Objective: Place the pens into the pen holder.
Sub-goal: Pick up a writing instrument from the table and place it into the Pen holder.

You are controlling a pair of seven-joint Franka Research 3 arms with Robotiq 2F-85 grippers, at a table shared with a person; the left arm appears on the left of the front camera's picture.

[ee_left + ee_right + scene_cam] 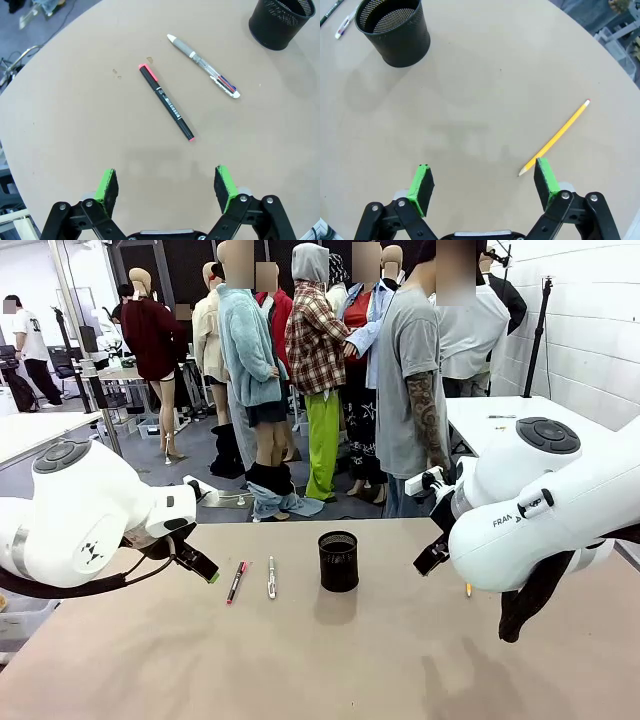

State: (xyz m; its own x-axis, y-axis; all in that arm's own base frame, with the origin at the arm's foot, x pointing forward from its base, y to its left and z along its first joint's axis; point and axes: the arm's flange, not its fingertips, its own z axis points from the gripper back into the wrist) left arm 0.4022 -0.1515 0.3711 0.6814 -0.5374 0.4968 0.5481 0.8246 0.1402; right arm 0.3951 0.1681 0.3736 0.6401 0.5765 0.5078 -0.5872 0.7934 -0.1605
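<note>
In the front view, a small black metal-mesh cylinder pen holder (338, 562) is seen upright near the middle of a beige table (300, 670). To its left, two pens are laid side by side without touching: a slim black pen with a red-pink end (236, 582) and, nearer the holder, a slim silver-white pen (271, 577). A yellow pencil (468, 589) is glimpsed at the right, mostly hidden by the right arm. The left gripper (204, 568) is held left of the black pen, and the right gripper (432, 556) right of the holder.

In the left wrist view, the left gripper's green pads are spread wide with nothing between them, over bare table short of the black pen.

In the right wrist view, the right gripper is likewise spread and unloaded. The pencil's sharpened tip is seen just beside one pad.
</note>
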